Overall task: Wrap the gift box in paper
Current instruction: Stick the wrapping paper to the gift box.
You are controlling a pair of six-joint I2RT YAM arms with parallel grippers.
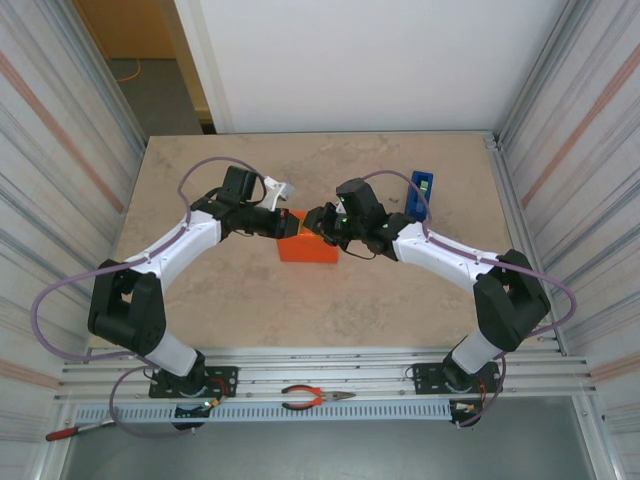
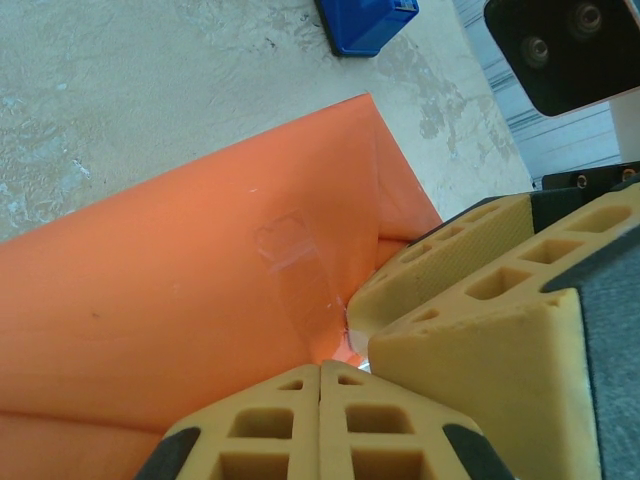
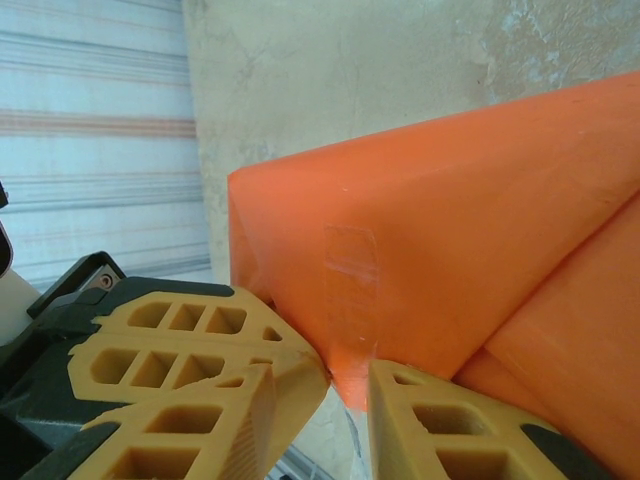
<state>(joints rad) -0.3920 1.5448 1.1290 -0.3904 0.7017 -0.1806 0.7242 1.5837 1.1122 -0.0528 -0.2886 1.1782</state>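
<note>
Narrow booth around a mottled beige stone-look surface [image 1: 250, 300]

Fabric curtains at left and right, pale grey with faint reddish stripes, close in the sides. A plain white panel [image 1: 350, 60] stands at the back. Left of it, an opening [image 1: 135, 50] shows an ochre wall and grey floor [image 1: 150, 95]. Aluminium rails [image 1: 330, 375] line the near edge. The light is soft and even.

A blue dispenser [image 1: 421, 193] stands near the tabletop's [image 1: 250, 300] far right corner. Below its near edge lie orange-handled pliers [image 1: 315, 398]; a red-handled tool [image 1: 72, 432] lies farther left.
</note>
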